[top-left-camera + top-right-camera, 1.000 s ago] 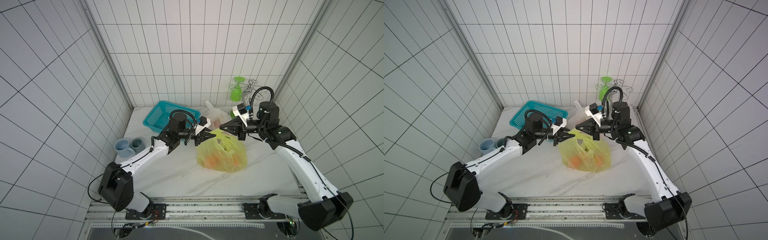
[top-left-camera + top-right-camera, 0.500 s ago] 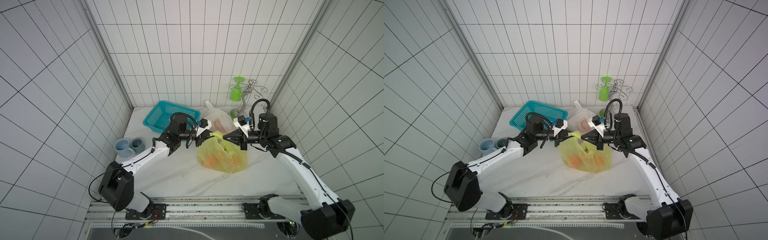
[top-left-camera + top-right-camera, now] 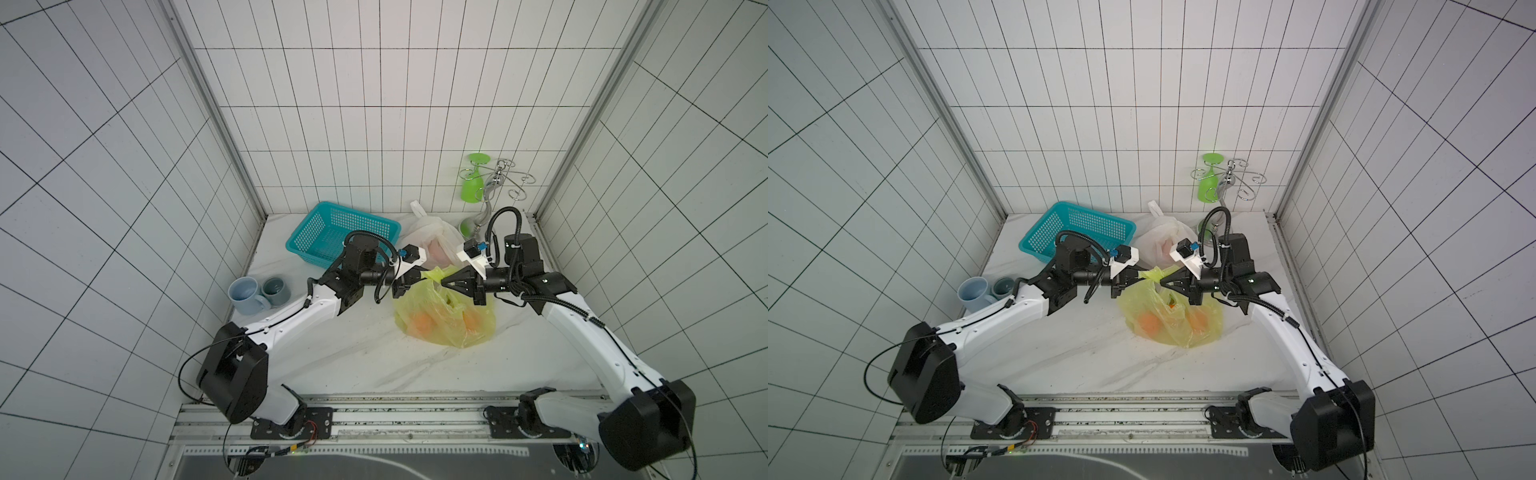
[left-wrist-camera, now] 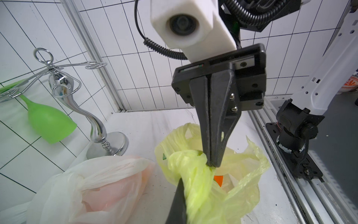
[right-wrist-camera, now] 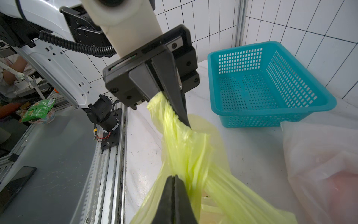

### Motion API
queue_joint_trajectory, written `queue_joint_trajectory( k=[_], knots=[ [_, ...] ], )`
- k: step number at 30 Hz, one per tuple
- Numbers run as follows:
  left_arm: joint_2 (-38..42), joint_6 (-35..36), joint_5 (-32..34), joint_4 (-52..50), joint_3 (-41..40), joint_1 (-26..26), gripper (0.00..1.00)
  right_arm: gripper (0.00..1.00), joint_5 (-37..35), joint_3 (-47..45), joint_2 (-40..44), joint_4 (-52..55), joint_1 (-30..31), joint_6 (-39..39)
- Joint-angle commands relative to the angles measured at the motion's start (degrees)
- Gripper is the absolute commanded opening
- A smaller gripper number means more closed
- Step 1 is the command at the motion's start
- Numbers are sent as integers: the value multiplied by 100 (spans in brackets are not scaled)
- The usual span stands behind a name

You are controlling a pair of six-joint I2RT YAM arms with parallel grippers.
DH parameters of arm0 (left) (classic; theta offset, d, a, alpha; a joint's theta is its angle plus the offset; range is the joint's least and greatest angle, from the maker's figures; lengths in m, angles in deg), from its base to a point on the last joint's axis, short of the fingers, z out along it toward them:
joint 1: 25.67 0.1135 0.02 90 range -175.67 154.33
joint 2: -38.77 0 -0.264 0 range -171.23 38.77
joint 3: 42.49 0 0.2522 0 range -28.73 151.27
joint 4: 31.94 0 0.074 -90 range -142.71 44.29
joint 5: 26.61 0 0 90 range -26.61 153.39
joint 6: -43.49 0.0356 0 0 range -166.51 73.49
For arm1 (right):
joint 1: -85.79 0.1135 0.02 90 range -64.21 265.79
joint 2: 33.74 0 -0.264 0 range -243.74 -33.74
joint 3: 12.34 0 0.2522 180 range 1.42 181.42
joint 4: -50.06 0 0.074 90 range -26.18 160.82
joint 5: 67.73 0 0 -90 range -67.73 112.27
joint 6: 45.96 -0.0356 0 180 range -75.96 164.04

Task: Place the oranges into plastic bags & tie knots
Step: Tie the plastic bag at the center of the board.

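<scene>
Meeting nose to nose at mid-table, the left gripper (image 3: 415, 277) and right gripper (image 3: 444, 284) both sit at the top of the yellow-green bag (image 3: 446, 332). The left jaws are pressed tight together on a bunched strand of the bag's plastic. The right jaws are likewise fully closed, pinching the bag's crumpled mouth from the other side. Between them runs the twisted handle (image 5: 182, 147), pulled into a rope.

The bag's belly rests on the marble table (image 3: 332, 361), and 2 oranges (image 3: 424, 323) glow through the film low inside it.

Room to move lies on the near side: bare marble runs from the bag to the front rail. The far side is crowded. A white bag (image 3: 432, 232) sits just behind the yellow-green one with its top gathered; pinkish-orange shapes show through it, number unclear. The teal basket (image 3: 328, 237) is at the far left, close to the left arm's wrist. 2 mugs (image 3: 245, 293) stand side by side at the left edge. A chrome stand (image 3: 492, 187) with a green goblet (image 3: 473, 187) hung upside down fills the far right corner.
</scene>
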Motion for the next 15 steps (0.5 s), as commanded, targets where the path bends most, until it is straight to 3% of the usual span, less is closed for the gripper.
queue_joint_trajectory(
  k=[1, 9, 15],
  knots=[
    [76, 254, -227, -393, 122, 22, 8, 0, 77, -222, -7, -79, -175, -206],
    [-73, 201, -436, -613, 269, 23, 18, 0, 173, -246, 41, 32, -187, -64],
    [-223, -502, -704, -269, 314, 79, 22, 0, 160, -291, 37, 165, -187, 135]
  ],
)
